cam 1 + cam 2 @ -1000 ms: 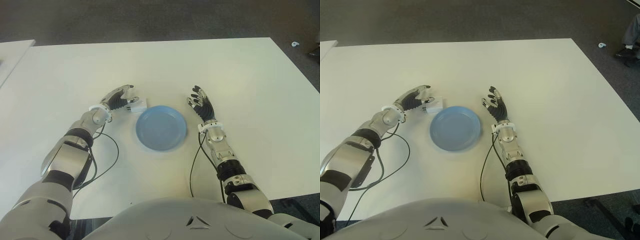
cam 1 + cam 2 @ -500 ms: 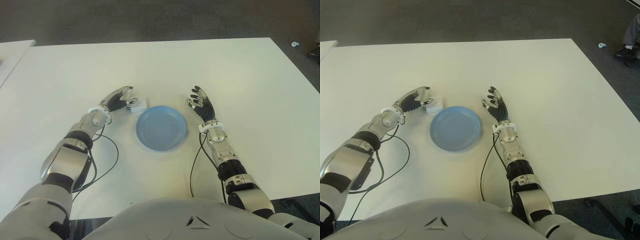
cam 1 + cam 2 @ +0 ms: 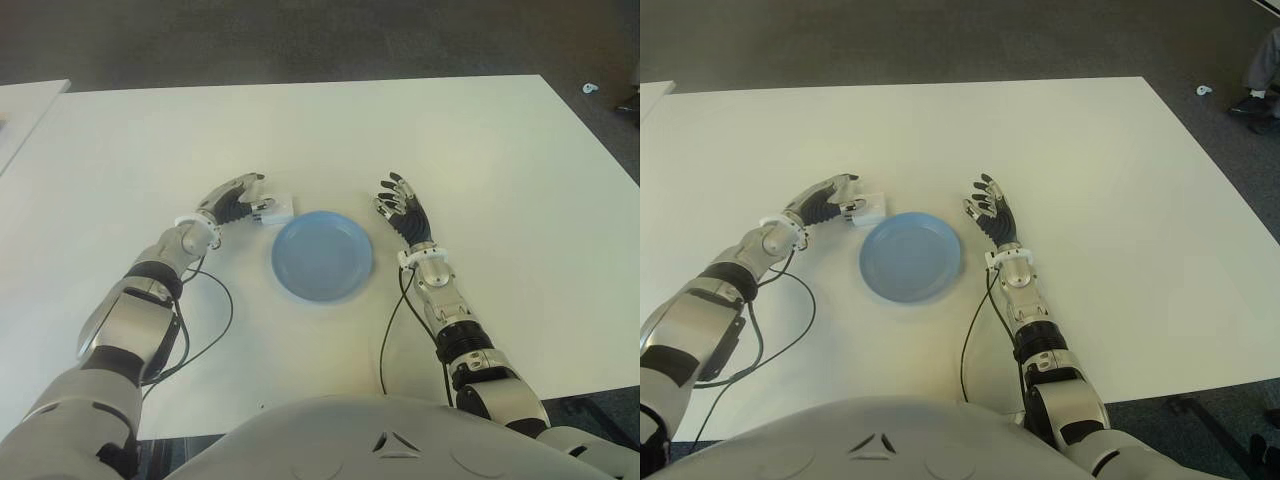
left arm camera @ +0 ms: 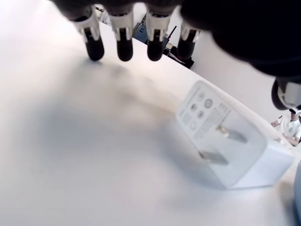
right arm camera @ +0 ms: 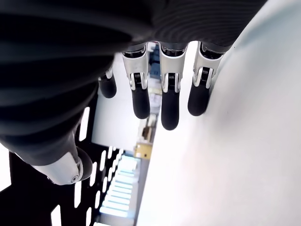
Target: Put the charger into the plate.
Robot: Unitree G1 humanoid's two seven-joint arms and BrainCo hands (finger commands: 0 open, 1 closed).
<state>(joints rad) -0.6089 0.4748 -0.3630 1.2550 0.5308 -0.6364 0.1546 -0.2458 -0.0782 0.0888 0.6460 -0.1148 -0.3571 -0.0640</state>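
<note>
White table (image 3: 480,150), charger (image 4: 230,146) prongs-sideways beside left hand (image 3: 232,200)

The plate (image 3: 323,255) is set on the surface (image 3: 470,150), near the robot's edge and roughly midway across it. The charger (image 3: 276,210) is placed on the surface just beyond the plate's far left rim, outside the plate, with its 2 prongs turned sideways. The left hand (image 3: 233,199) is found immediately left of the charger, its fingers (image 4: 123,36) arched over the surface beside it. The right hand (image 3: 401,209) is seen just right of the plate.
</note>
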